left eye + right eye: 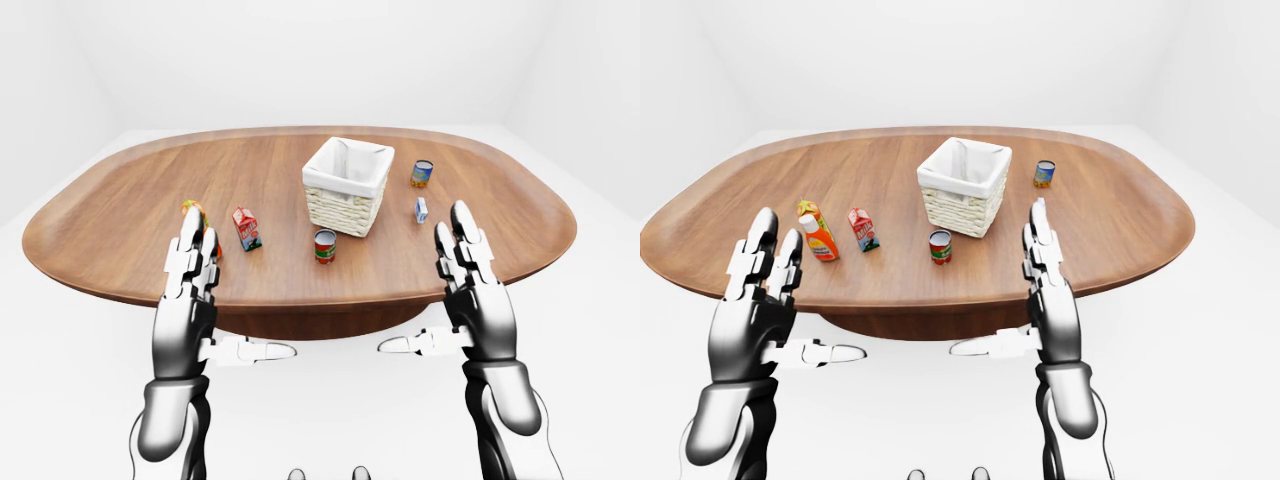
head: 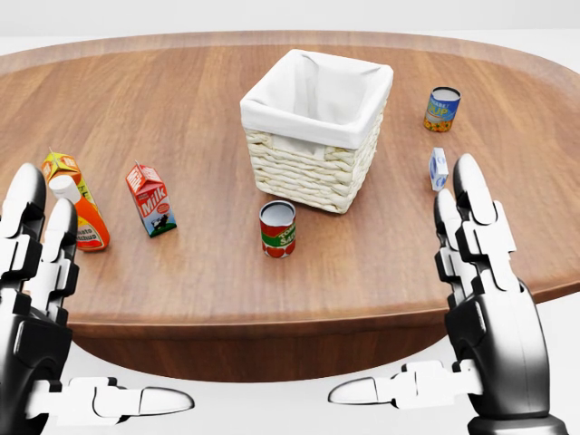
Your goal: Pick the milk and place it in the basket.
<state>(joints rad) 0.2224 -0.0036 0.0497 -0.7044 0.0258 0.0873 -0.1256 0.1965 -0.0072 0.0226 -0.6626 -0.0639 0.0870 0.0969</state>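
The milk (image 2: 151, 199) is a small red and white carton standing upright on the wooden table (image 2: 181, 272), left of the basket. The basket (image 2: 308, 172) is woven wicker with a white cloth lining and stands near the table's middle; nothing shows inside it. My left hand (image 2: 68, 299) hovers at the near table edge, below and left of the milk, fingers spread open and holding nothing. My right hand (image 2: 435, 299) is raised at the lower right, also open with nothing in it, well apart from the basket.
An orange bottle (image 2: 86, 222) with a white cap stands left of the milk, close to my left fingers. A red tomato can (image 2: 277, 228) sits just below the basket. A blue and yellow can (image 2: 441, 109) and a small blue carton (image 2: 438, 169) stand to the right.
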